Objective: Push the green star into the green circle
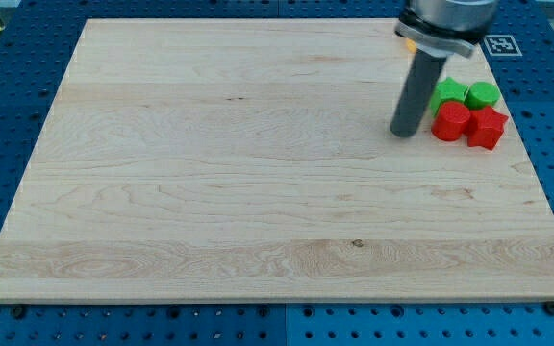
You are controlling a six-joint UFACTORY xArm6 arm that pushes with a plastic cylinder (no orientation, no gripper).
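Note:
Four blocks cluster at the board's upper right. The green star (449, 93) sits at the cluster's upper left, partly hidden by my rod. The green circle (482, 94) is right beside it on its right, touching or nearly so. Below them lie a red circle-like block (451, 122) and a red star (487, 127). My tip (405, 132) is moving low over the board just left of the red round block and below-left of the green star, a short gap away.
The wooden board (258, 192) lies on a blue perforated table. A fiducial marker (502, 43) sits off the board at the upper right. The cluster is close to the board's right edge.

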